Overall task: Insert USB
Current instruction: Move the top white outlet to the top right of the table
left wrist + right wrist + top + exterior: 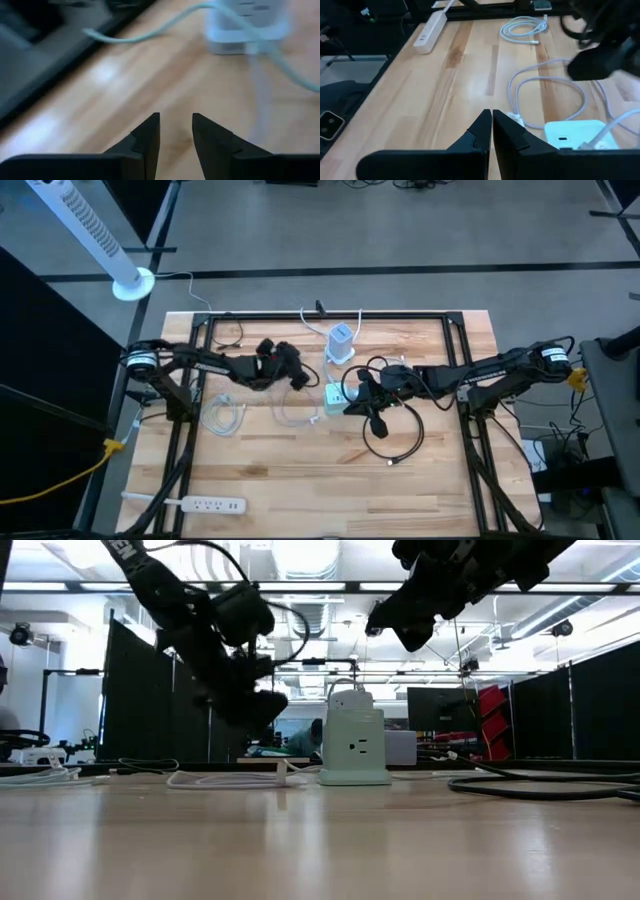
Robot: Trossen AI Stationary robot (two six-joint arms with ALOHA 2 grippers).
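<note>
No readable writing shows on the pale charger (338,393) at the worktop (300,470) centre. White cable (293,412) loops beside it. The left tool (175,131) hovers part-open, empty; the right tool (491,121), closed and empty, hangs above the charger, black cable (395,442) nearby.

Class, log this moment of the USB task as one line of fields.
left end effector: open, empty, above table | right end effector: shut, empty, near charger block | white cable: on table, unheld
</note>
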